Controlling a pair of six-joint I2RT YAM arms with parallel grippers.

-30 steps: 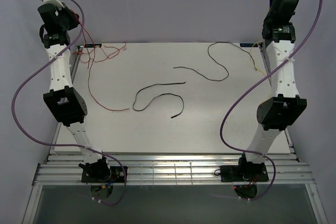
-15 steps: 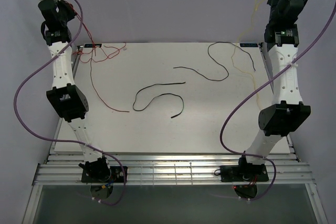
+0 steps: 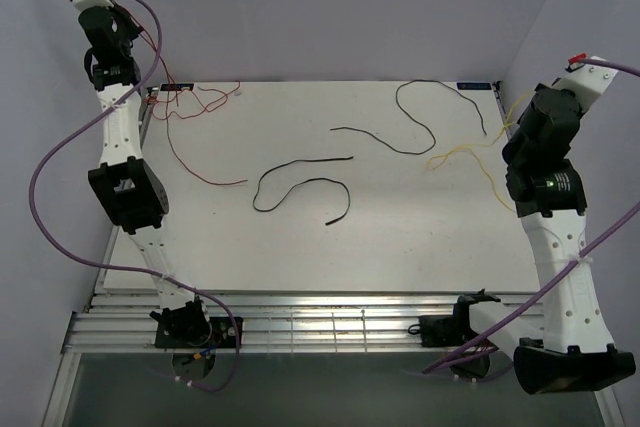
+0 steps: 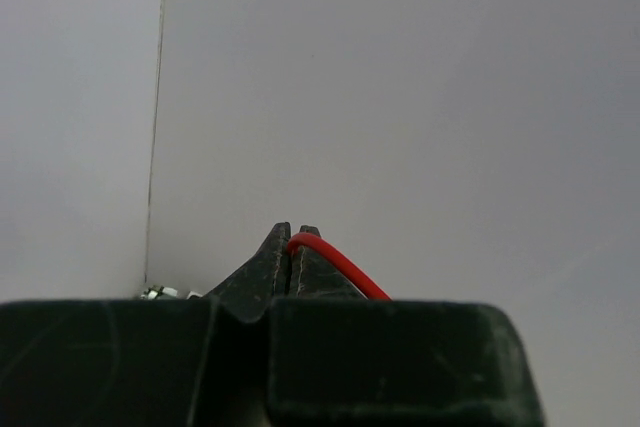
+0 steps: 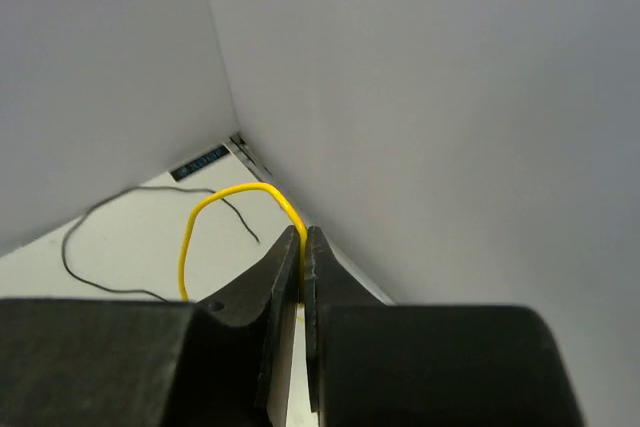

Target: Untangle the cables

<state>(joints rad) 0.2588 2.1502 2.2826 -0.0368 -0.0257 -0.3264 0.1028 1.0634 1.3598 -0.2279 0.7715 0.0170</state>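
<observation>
My left gripper (image 3: pixel 122 25) is raised high at the far left corner, shut on the red cable (image 4: pixel 340 265). That cable hangs down to a red tangle and a long tail on the table (image 3: pixel 185 162). My right gripper (image 3: pixel 522 129) is at the right side, shut on the yellow cable (image 5: pixel 215 197), which trails in loops on the table (image 3: pixel 455 155). A black cable (image 3: pixel 415 142) lies at the back right. One more black cable lies curled in the middle. In the wrist views both grippers' jaws are pressed together on their cables, left (image 4: pixel 290 232) and right (image 5: pixel 303 234).
The white table (image 3: pixel 400 237) ends in a slatted metal rail at the near edge. Grey walls close in the back and both sides. Small connector strips sit at the back left (image 3: pixel 165 89) and back right (image 3: pixel 475 85) corners. Thick purple hoses loop along both arms.
My right arm swung down from high at the back right to the right side, drawing the yellow cable out over the table. My left arm rose slightly and the red tail slid toward the back.
</observation>
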